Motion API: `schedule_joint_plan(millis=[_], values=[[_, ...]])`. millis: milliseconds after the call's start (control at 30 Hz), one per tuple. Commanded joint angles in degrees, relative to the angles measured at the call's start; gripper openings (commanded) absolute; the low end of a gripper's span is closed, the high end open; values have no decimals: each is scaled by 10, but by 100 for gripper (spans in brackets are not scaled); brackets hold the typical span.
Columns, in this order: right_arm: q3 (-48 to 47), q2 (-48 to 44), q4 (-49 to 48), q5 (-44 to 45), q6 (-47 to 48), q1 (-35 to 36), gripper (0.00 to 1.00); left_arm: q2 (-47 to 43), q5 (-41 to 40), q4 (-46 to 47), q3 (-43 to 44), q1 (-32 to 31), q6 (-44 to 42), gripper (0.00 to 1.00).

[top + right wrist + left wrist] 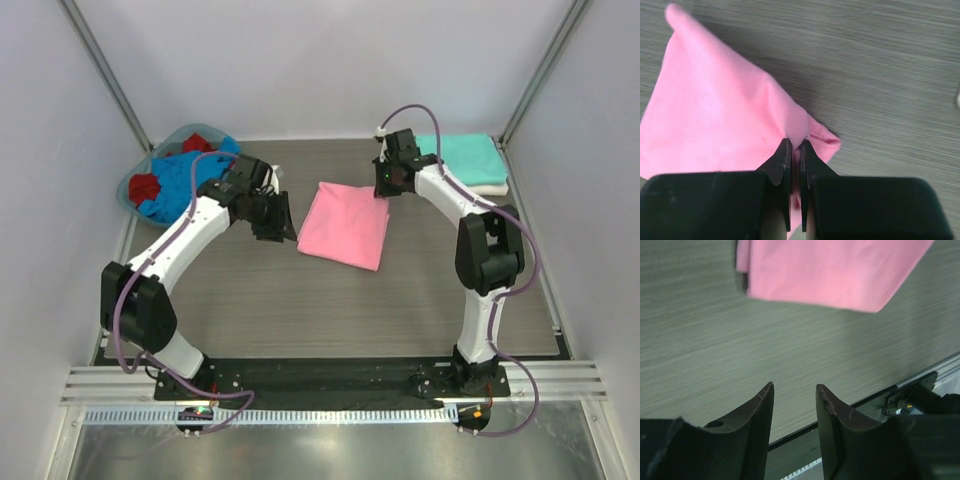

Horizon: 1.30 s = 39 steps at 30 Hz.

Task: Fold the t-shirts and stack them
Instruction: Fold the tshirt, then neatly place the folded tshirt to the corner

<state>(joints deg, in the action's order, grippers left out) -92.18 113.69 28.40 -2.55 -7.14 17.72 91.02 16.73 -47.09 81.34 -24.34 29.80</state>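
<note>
A folded bright pink t-shirt [346, 226] lies in the middle of the table. My right gripper [385, 190] is shut on its far right corner, and the pinched cloth bunches between the fingers in the right wrist view [795, 142]. My left gripper [276, 220] is open and empty, just left of the pink shirt, which shows at the top of the left wrist view [830, 270]. A folded teal t-shirt [462, 157] lies on a folded white t-shirt [490, 188] at the far right. Blue [190, 175] and red [146, 188] t-shirts lie crumpled in the basket.
The blue-rimmed plastic basket [128, 190] stands at the far left corner. Grey walls and metal posts enclose the table. A black base rail [330, 378] runs along the near edge.
</note>
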Motion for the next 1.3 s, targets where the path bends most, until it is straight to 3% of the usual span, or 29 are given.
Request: schedule_joint_plan(millis=[0, 67, 100, 167, 200, 300, 567, 800, 1067, 1267], values=[[-54, -7, 47, 33, 28, -25, 1, -15, 4, 17, -41, 2, -26, 41], [-63, 7, 53, 9, 25, -29, 7, -14, 2, 11, -41, 2, -33, 41], [-64, 22, 56, 14, 22, -29, 20, -12, 5, 10, -42, 1, -35, 41], [-70, 36, 59, 11, 17, -34, 33, -12, 12, 19, -44, 1, -33, 43], [-73, 42, 60, 12, 13, -40, 45, -11, 17, 25, -49, 2, -25, 43], [-88, 54, 60, -4, 4, -54, 54, 10, 50, 59, -44, 1, 0, 44], [-73, 36, 63, -48, -31, -95, 62, 189, 126, 133, 72, -9, 53, 41], [-10, 28, 23, -91, -120, -106, 64, 313, 97, 138, 145, -9, 46, 39], [109, 1, -76, -84, -242, -105, 68, 353, 22, 92, 172, 2, 29, 36], [158, -10, -143, -72, -250, -103, 68, 356, 3, 78, 169, 3, 22, 35]])
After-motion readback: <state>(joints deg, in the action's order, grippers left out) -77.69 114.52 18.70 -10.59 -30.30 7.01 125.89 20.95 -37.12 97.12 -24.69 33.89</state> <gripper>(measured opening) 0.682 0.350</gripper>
